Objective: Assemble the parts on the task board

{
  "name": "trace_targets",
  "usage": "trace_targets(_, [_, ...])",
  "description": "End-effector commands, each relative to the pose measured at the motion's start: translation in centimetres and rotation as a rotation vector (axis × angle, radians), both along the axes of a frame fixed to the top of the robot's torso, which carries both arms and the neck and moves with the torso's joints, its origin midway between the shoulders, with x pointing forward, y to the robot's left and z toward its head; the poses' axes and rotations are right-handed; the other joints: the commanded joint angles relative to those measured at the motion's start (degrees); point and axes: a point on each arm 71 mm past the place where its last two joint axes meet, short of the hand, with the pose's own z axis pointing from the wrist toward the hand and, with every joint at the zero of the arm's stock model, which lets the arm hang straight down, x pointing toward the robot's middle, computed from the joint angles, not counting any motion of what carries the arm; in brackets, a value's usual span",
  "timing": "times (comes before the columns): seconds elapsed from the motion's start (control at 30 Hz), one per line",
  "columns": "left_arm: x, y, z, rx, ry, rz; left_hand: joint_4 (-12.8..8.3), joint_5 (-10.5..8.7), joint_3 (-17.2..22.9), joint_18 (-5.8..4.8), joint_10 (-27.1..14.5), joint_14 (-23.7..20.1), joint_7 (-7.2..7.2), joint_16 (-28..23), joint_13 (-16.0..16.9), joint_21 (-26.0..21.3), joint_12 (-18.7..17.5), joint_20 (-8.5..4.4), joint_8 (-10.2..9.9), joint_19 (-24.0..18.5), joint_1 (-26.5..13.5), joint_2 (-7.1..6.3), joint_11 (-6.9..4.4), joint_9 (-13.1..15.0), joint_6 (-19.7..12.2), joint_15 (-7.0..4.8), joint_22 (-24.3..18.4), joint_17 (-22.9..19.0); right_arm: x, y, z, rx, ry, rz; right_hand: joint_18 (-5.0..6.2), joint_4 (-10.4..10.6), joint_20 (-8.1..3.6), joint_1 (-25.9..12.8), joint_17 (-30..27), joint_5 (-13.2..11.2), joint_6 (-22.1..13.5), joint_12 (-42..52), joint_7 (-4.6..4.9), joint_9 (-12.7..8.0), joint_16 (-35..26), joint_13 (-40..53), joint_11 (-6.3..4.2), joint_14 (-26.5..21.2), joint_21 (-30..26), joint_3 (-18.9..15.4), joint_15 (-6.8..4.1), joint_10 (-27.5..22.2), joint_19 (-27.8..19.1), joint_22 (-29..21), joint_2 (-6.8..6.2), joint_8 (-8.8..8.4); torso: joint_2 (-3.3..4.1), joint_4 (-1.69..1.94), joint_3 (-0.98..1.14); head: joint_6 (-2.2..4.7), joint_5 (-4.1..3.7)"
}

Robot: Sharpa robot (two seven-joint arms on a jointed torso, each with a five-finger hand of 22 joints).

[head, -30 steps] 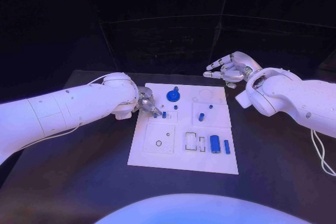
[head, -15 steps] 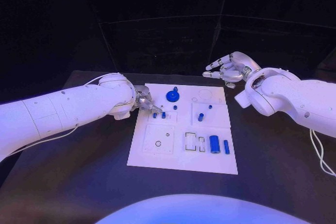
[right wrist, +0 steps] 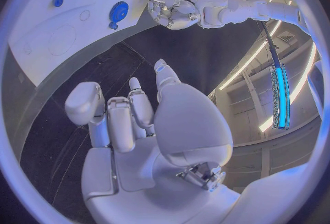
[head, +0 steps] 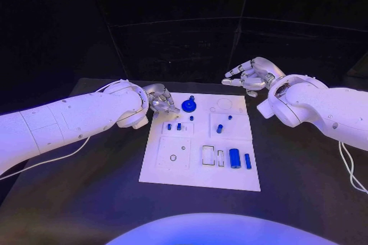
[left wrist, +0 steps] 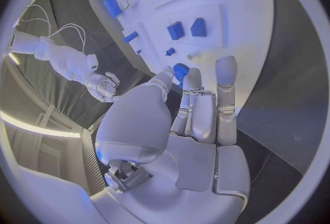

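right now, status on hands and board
Left hand open, over the board's far left corner by the round blue part. Right hand open, beyond the board. Nothing in the way.

Both arms reach inward, left hand and right hand empty, fingers loosely apart.

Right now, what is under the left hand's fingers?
The silver left hand hovers at the white task board's far left corner, fingertips beside the round blue gear-like part. Its palm covers the board corner beneath; nothing visible in its grasp.

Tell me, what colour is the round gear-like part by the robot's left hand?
Blue: the round gear-like part shows best in the head view.
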Motion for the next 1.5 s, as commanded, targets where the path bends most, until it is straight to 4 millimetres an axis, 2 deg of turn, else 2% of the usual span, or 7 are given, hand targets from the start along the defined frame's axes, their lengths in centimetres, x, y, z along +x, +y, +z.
trace_targets(0.03, [0.3,-1.4,1.7,-0.184,-0.175,-0.071,-2.78,0.19,2.30,0.77,-5.01,-4.72,1.22,-6.53,-3.44,-5.30,-4.67,1.17,-3.42,-3.01,5.13,-0.61,1.39,-3.19,-1.95,1.13,-4.48,-7.76,0.0,0.1,0.2,0.000,-0.007,0.010,1.02,-0.12,-0.20,-0.30,-0.01,0.37,-0.04,-0.36,-0.10,-0.10,-0.30,-0.05,-0.07,2.80,-0.19,-0.38,-0.34,-0.37,-0.29,-0.08,0.43,0.28,0.02,-0.03,0.03,0.18,-0.10])
trace_targets(0.17, [0.4,-2.8,2.2,-0.174,-0.284,-0.179,-5.76,0.08,6.25,0.94,-7.15,-9.64,1.93,-12.80,-9.69,-8.24,-11.25,2.44,-8.42,-4.19,9.34,-2.65,2.61,-8.76,0.98,2.06,-6.24,-15.66,0.0,0.2,0.1,0.001,-0.007,0.012,1.02,-0.10,-0.20,-0.33,0.01,0.40,-0.04,-0.34,-0.10,-0.10,-0.29,-0.02,-0.07,2.81,-0.19,-0.41,-0.34,-0.35,-0.28,-0.07,0.45,0.29,0.04,-0.07,-0.01,0.43,-0.28])
trace_targets(0.27, [0.2,-3.9,1.9,-0.134,-0.328,-0.271,-7.40,-0.04,9.16,0.98,-5.96,-9.05,2.09,-12.59,-15.52,-9.09,-16.02,2.80,-13.05,-3.07,9.73,-4.60,2.96,-13.81,3.93,2.10,-6.93,-17.06,0.0,0.3,0.1,0.001,-0.006,0.013,1.02,-0.10,-0.20,-0.33,0.01,0.40,-0.04,-0.34,-0.10,-0.10,-0.29,-0.02,-0.07,2.81,-0.19,-0.41,-0.34,-0.35,-0.28,-0.07,0.45,0.29,0.05,-0.13,-0.03,0.59,-0.43])
trace_targets(0.5, [0.3,-5.8,0.9,-0.030,-0.344,-0.409,-8.77,0.05,9.22,1.22,-6.70,-6.48,1.53,-9.59,-20.80,-9.42,-19.87,2.90,-17.32,-0.98,8.32,-6.44,3.28,-18.17,6.20,2.64,-7.38,-15.69,0.0,0.4,0.1,0.001,-0.005,0.016,1.02,-0.10,-0.20,-0.33,0.01,0.40,-0.04,-0.34,-0.10,-0.10,-0.29,-0.02,-0.07,2.81,-0.19,-0.41,-0.34,-0.35,-0.28,-0.07,0.45,0.29,0.10,-0.16,-0.06,0.74,-0.70])
trace_targets(0.67, [0.6,-6.5,0.2,0.052,-0.325,-0.454,-9.44,0.04,8.83,1.13,-5.90,-2.58,1.25,-4.43,-23.32,-7.84,-20.87,2.63,-18.81,1.88,7.70,-6.31,3.09,-20.12,8.84,2.36,-6.39,-10.63,0.0,0.5,0.1,0.001,-0.006,0.018,1.02,-0.10,-0.20,-0.33,0.01,0.40,-0.04,-0.34,-0.10,-0.10,-0.29,-0.02,-0.07,2.81,-0.19,-0.41,-0.34,-0.35,-0.28,-0.07,0.45,0.29,0.05,-0.09,-0.01,0.79,-0.75])
trace_targets(0.9, [1.2,-7.1,-0.5,0.131,-0.308,-0.470,-10.23,0.02,8.41,-0.74,-3.80,1.36,1.09,1.22,-25.85,2.32,-21.58,2.20,-20.41,7.51,7.22,-5.86,2.75,-22.06,11.26,1.98,4.11,-4.11,0.0,0.6,0.1,0.002,-0.006,0.020,1.01,-0.09,-0.20,-0.34,0.04,0.44,-0.04,-0.35,-0.11,-0.10,-0.28,-0.03,-0.07,2.82,-0.18,-0.43,-0.34,-0.35,-0.26,-0.03,0.48,0.30,0.09,-0.08,-0.03,0.86,-0.84])
trace_targets(1.5, [1.7,-7.5,-1.6,0.207,-0.252,-0.488,-11.07,0.03,9.04,-1.92,-0.99,2.71,0.86,2.97,-28.09,8.71,-22.67,1.82,-21.52,10.25,6.90,-5.22,2.37,-23.52,13.85,1.59,11.02,-2.75,0.1,0.8,0.1,0.003,-0.006,0.025,1.01,-0.09,-0.20,-0.34,0.04,0.44,-0.04,-0.35,-0.11,-0.10,-0.28,-0.03,-0.07,2.82,-0.18,-0.43,-0.34,-0.35,-0.26,-0.03,0.48,0.30,0.04,0.00,-0.03,0.70,-1.01])
